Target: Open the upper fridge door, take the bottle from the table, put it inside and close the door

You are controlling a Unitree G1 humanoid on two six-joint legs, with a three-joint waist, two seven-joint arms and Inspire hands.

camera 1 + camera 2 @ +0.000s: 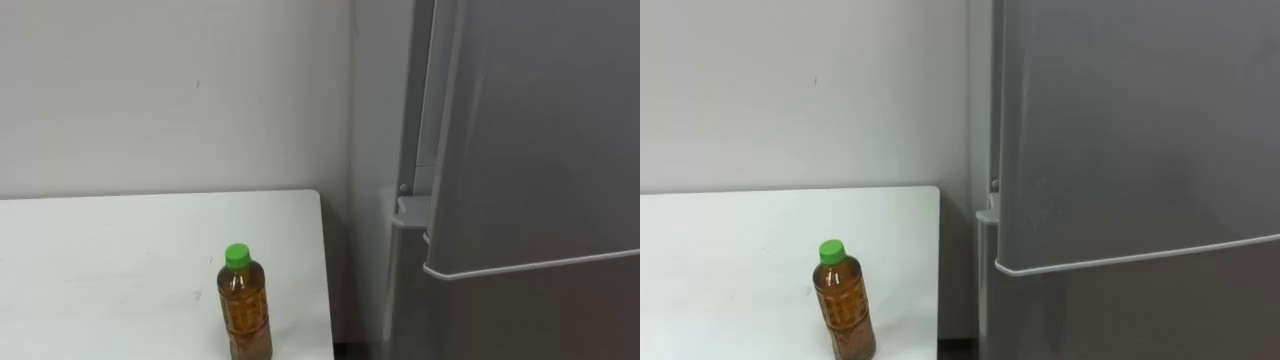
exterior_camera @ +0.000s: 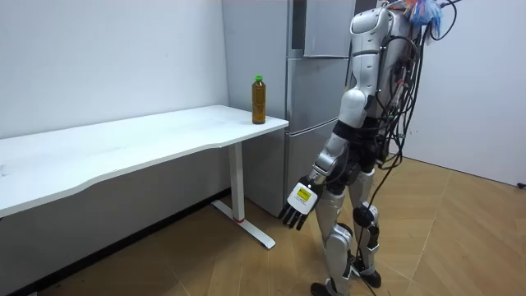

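Grasping the bottle, upright near the worktop corner beside the fridge, calls for lifting the left hand, hanging empty with fingers relaxed, wrapping it round the body below the green cap, and keeping the bottle vertical.

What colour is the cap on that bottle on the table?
The cap is bright green, topping the amber-brown bottle. It shows best in the left eye view.
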